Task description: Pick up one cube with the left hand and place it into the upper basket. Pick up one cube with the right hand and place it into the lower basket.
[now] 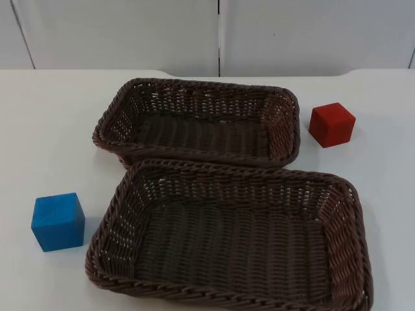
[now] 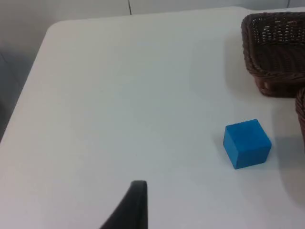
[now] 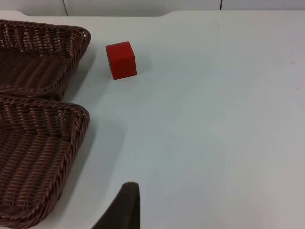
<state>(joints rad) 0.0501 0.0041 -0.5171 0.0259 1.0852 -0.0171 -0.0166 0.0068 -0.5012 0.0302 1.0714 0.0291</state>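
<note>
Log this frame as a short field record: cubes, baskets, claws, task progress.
blue cube: on the table, left of the lower basket, untouched
red cube: on the table, right of the upper basket, untouched
upper basket: no cube inside
lower basket: no cube inside, its far rim against the upper basket
left claw: above the table, away from the blue cube
right claw: above the table, away from the red cube
progress: neither cube picked up yet

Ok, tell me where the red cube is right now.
In the top view the red cube sits on the white table at the right, just off the upper basket's right end, apart from it; the right wrist view shows it beside that basket too.
</note>
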